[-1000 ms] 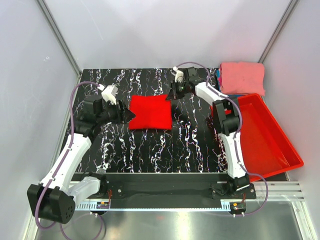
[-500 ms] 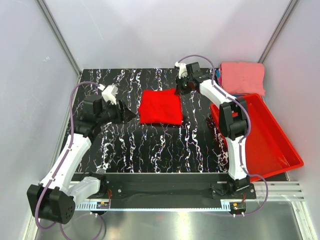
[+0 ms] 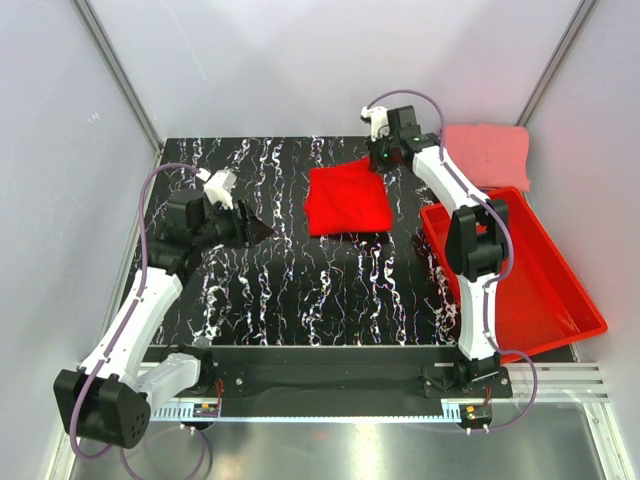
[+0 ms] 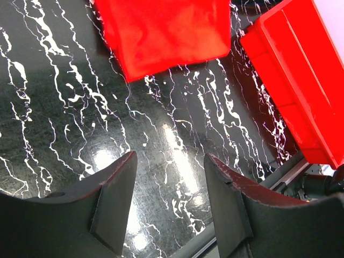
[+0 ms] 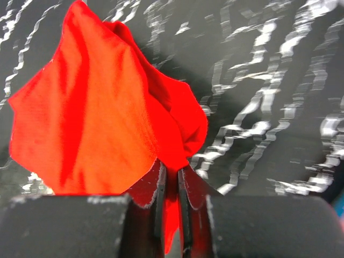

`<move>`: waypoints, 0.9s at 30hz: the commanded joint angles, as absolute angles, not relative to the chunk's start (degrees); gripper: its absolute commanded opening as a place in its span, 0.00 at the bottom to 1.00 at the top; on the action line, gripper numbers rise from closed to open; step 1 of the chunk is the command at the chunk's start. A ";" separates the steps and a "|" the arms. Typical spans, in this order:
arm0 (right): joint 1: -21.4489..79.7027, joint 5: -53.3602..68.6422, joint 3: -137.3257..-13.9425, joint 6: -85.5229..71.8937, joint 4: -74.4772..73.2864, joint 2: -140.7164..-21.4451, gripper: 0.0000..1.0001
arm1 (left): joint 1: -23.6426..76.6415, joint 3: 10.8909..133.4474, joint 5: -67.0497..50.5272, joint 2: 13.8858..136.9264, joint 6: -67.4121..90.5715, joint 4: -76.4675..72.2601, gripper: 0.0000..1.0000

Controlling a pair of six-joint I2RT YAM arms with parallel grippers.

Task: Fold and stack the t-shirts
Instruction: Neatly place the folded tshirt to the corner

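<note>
Right claw (image 5: 172, 177) pinches a corner of the folded red shirt (image 3: 347, 200), left of the bin (image 3: 560, 290), probably to drag it onto the pink shirt (image 3: 487, 152) behind the bin. Left claw (image 4: 169, 177) hangs released and empty.

Finding: no text, label, brand mark, number or sign can be read in any of the three views. The small board (image 3: 206, 407) fixed to the rail at the near edge of the counter (image 3: 280, 290) may carry markings, but it is too small to tell.
</note>
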State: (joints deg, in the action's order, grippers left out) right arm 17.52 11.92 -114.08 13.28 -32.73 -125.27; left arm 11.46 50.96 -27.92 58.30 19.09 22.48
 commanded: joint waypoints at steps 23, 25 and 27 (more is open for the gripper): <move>8.00 8.00 -117.16 27.51 -33.31 -111.63 0.00 | 11.69 50.54 -31.73 56.69 19.95 18.37 0.59; 7.13 9.66 -116.81 26.90 -31.92 -110.83 0.00 | 11.60 50.54 -32.08 56.78 20.13 18.20 0.58; 6.51 11.33 -116.02 26.02 -30.16 -109.69 0.00 | 11.60 50.62 -32.17 56.60 20.13 18.19 0.59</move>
